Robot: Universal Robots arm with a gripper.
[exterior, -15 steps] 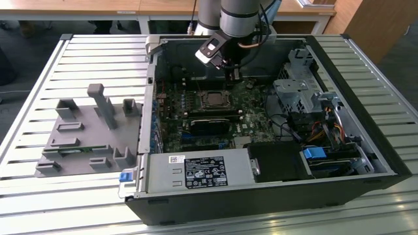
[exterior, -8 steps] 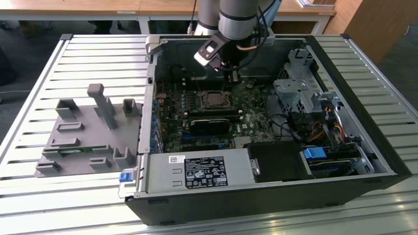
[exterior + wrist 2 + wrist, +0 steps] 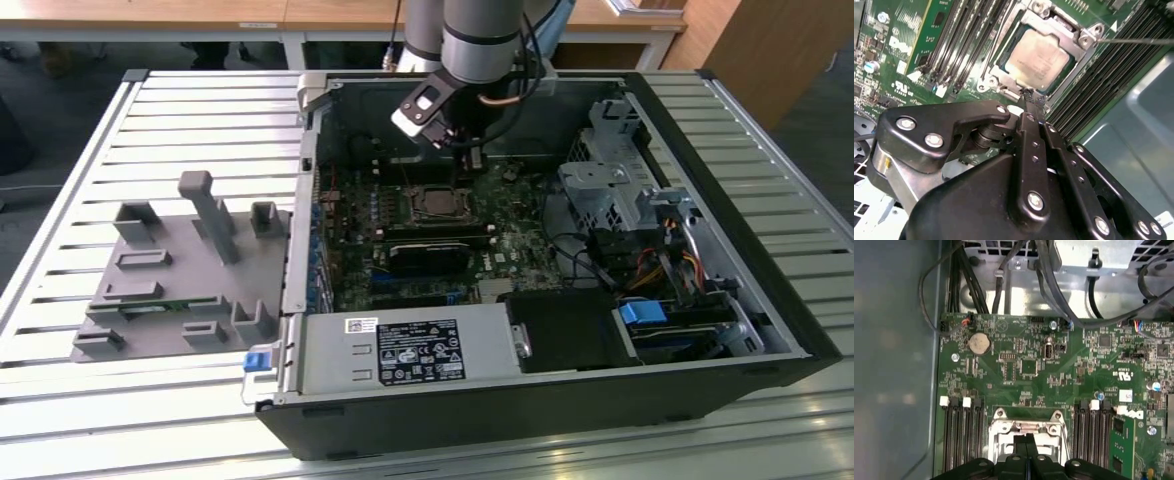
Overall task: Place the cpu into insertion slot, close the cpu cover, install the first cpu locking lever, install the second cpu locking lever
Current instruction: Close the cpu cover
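Observation:
The cpu (image 3: 1038, 52), silvery-grey on top, lies flat in the insertion slot (image 3: 434, 203) on the green board. The silvery cpu cover (image 3: 1085, 39) frames it, its window showing the chip's top. A thin metal locking lever (image 3: 1136, 41) runs out from the cover's corner, and another thin lever (image 3: 995, 41) runs along the opposite side. My gripper (image 3: 1032, 98) hangs just above the slot's edge with its two black fingers pressed together, nothing between them. In the first wrist view my gripper (image 3: 1026, 441) sits over the cover's frame (image 3: 999, 428). In the exterior view my gripper (image 3: 471, 160) is behind the slot.
Long black memory slots (image 3: 961, 440) flank the socket on both sides. The open computer case (image 3: 667, 400) holds cables, a drive cage (image 3: 607, 190) and a power supply (image 3: 407, 350). A grey fixture (image 3: 174, 270) stands on the slatted table at the exterior view's left.

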